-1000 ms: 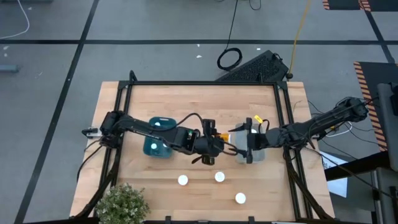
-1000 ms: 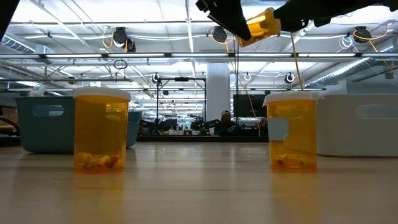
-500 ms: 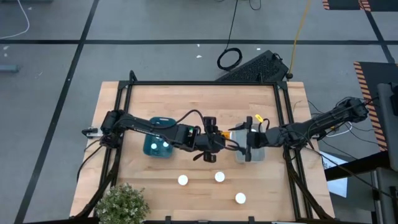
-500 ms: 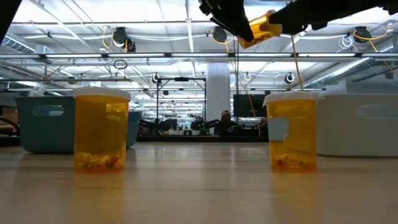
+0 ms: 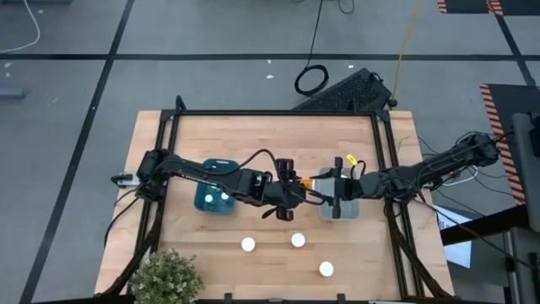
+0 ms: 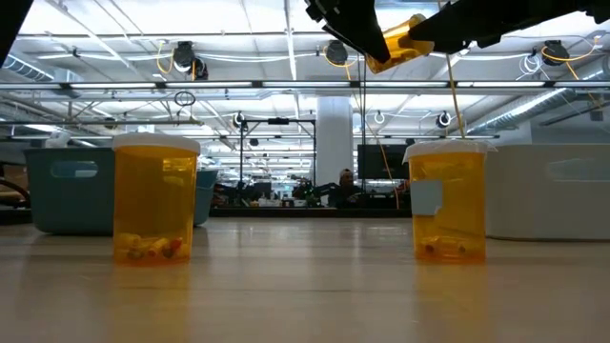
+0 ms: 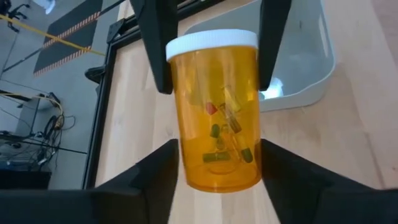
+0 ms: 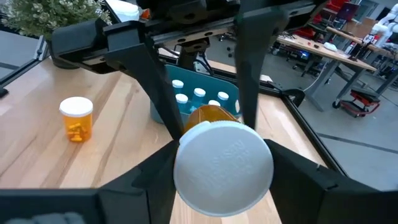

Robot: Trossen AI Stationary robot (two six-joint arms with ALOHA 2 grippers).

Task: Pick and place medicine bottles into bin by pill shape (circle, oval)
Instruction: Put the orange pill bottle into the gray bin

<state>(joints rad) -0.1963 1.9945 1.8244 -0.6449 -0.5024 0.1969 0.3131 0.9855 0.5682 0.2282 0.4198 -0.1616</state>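
A medicine bottle (image 5: 318, 181) with an amber body and white cap hangs above the table's middle, between my two grippers. It holds coloured oblong pills (image 7: 224, 134). My left gripper (image 5: 302, 187) comes from the left and is opening to let go of its body. My right gripper (image 5: 329, 184) comes from the right and is shut on its cap end. Three more bottles (image 5: 248, 245) (image 5: 298, 240) (image 5: 326, 269) stand upright on their bases near the front edge. Two of these bottles (image 6: 155, 200) (image 6: 448, 200) show in the low view. My left gripper has the bottle's amber body near its base (image 7: 188, 163) between its two loosening fingers. They come slanting down from the table's left to the bottle, which is lifted clear and roughly level, cap away from this gripper. My right gripper has its two fingers on opposite sides of the white cap's rim (image 8: 184, 163). They come level from the table's right, with the cap's top facing the wrist. The bottle stays clear of the table.
A teal bin (image 5: 211, 165) with several white-capped bottles sits left of centre, under my left arm. A pale bin (image 5: 348, 211) sits right of centre, below my right gripper. A potted plant (image 5: 164, 274) stands at the front left corner.
My left gripper has held the bottle nearly in place. My right gripper has come toward the left, over the bottle's cap end.
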